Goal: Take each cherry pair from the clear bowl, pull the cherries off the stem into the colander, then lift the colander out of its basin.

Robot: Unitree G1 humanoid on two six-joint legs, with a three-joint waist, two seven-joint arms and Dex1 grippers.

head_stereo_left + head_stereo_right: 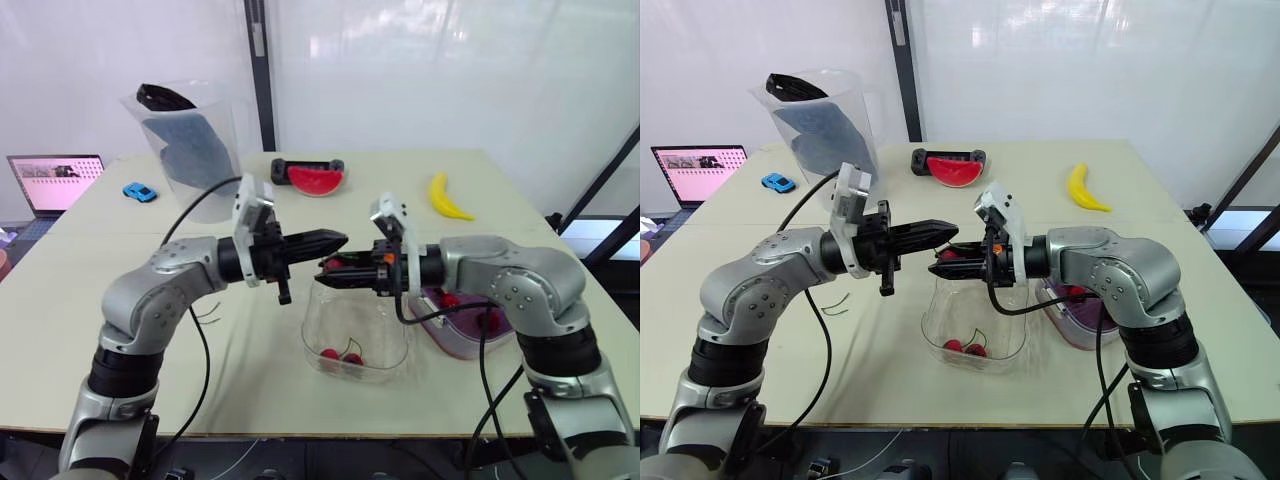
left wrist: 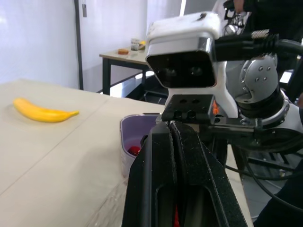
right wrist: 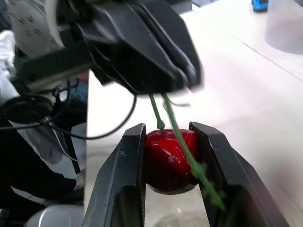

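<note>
Both hands meet in the air just above the clear bowl [image 1: 356, 335], which stands on the bench [image 1: 90, 290] with a cherry pair [image 1: 340, 357] lying in its bottom. The head views give only dark fingertips nearly touching there, with a glimpse of red cherry between the right hand's. The right wrist view tells more: the right hand [image 3: 168, 131] is pinching a red cherry [image 3: 165, 163] between its two fingers, and the green stems [image 3: 158, 111] run up from it into the left hand [image 1: 340, 240], whose fingers are pressed together on them. The left wrist view looks past those closed fingers to the purple colander [image 2: 130, 135] with red fruit in it, just beside the bowl on the robot's right, and to a banana [image 2: 40, 113] lying well beyond the bowl
</note>
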